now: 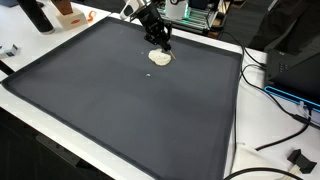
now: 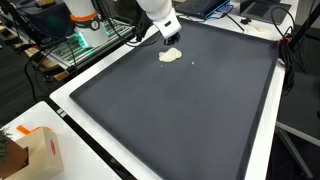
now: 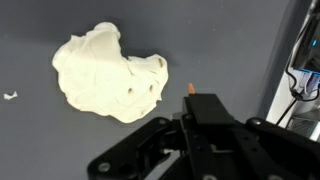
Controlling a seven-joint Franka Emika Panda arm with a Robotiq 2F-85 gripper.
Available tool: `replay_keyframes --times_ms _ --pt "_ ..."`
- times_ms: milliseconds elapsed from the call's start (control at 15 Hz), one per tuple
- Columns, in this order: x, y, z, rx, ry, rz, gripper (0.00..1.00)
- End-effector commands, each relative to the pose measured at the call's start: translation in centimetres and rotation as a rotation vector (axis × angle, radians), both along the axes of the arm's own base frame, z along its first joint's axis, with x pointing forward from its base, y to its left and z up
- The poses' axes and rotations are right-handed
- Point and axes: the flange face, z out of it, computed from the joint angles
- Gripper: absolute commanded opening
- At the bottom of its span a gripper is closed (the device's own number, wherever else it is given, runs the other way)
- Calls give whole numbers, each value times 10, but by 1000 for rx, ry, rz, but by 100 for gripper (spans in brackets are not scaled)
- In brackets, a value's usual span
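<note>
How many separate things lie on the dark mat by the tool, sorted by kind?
cream dough lump: 1
small white crumb: 1
Total: 2

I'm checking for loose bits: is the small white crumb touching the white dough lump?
Apart. The wrist view shows a plain strip of bare dark mat between the crumb and the dough lump.
</note>
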Motion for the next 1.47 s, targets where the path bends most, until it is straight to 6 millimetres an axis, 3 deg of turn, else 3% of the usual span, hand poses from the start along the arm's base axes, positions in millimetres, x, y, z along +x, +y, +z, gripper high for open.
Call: replay_keyframes --times_ms 0,667,1400 --pt "3 -5 -6 37 6 -23 3" --pt "8 -14 -13 10 61 -117 3" --pt "5 -13 5 -103 78 -315 3"
